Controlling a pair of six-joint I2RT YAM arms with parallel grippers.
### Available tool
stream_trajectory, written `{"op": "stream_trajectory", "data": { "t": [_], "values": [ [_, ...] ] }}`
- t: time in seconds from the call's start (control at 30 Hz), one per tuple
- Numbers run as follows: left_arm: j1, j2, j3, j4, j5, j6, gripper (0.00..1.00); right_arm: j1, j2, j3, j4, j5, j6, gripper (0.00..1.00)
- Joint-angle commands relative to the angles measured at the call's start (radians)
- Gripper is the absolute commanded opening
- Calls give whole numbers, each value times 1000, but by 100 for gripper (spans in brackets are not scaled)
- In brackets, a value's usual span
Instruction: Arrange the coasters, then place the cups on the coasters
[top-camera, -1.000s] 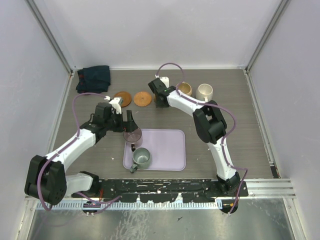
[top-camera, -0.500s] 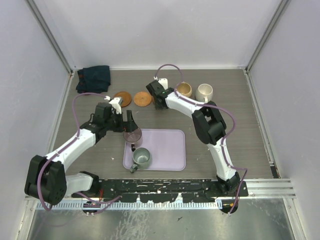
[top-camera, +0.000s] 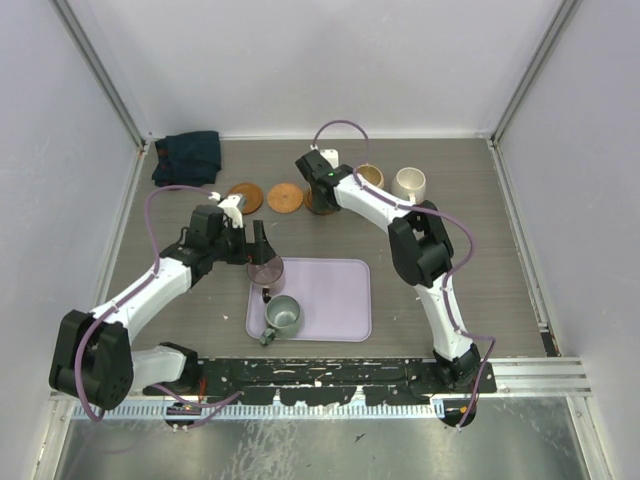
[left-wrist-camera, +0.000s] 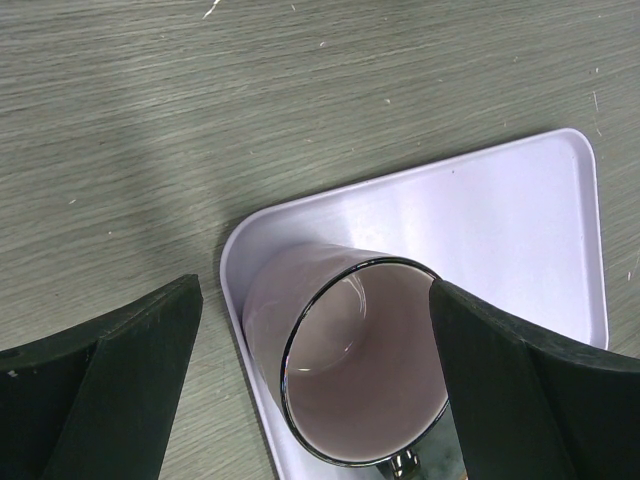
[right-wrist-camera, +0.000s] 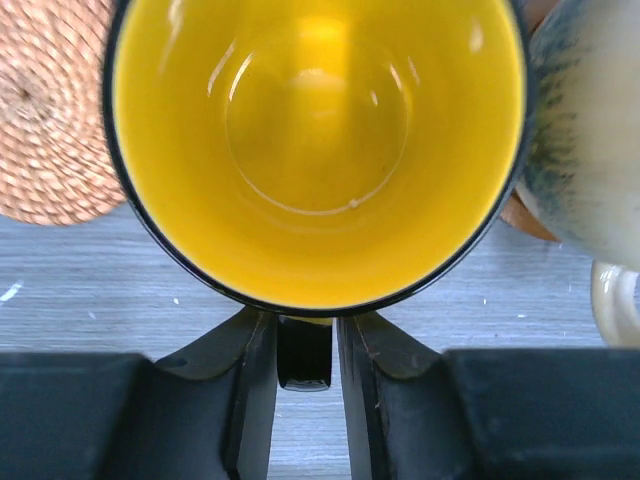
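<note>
Coasters (top-camera: 285, 197): two orange bare, far left. Yellow cup (right-wrist-camera: 315, 130) beside them, handle inside narrow right gripper (right-wrist-camera: 305, 385), hold unclear. Mauve cup (left-wrist-camera: 300, 300), grey-green cup (top-camera: 283, 315) wait on tray (top-camera: 335, 290); left gripper (left-wrist-camera: 315, 390) wide around mauve.

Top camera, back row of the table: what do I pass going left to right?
In order: dark cloth → darker coaster → lighter coaster → tan cup → cream cup. The yellow cup is left out: the right arm hides it in that view.
</note>
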Motion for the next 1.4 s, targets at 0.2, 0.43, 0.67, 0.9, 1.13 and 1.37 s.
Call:
{"op": "stream_trajectory", "data": {
  "t": [0.2, 0.43, 0.67, 0.9, 1.13, 1.37],
  "values": [
    [-4, 21, 48, 39, 12, -1, 98, -5, 7, 89, 31, -20, -19, 35],
    [-4, 25, 46, 42, 6, -1, 98, -5, 9, 89, 42, -50, -19, 35],
    [-4, 41, 46, 51, 7, -3, 98, -4, -10, 50, 63, -82, -13, 34],
    [-4, 45, 48, 61, 13, -9, 98, 1, -15, 34, 69, -95, -22, 33],
    [-4, 45, 45, 61, 15, -10, 98, 8, -41, -8, 70, -58, -18, 36],
    [-4, 45, 46, 61, 15, -9, 98, 28, -96, -90, 101, -41, -26, 59]
  ]
}}
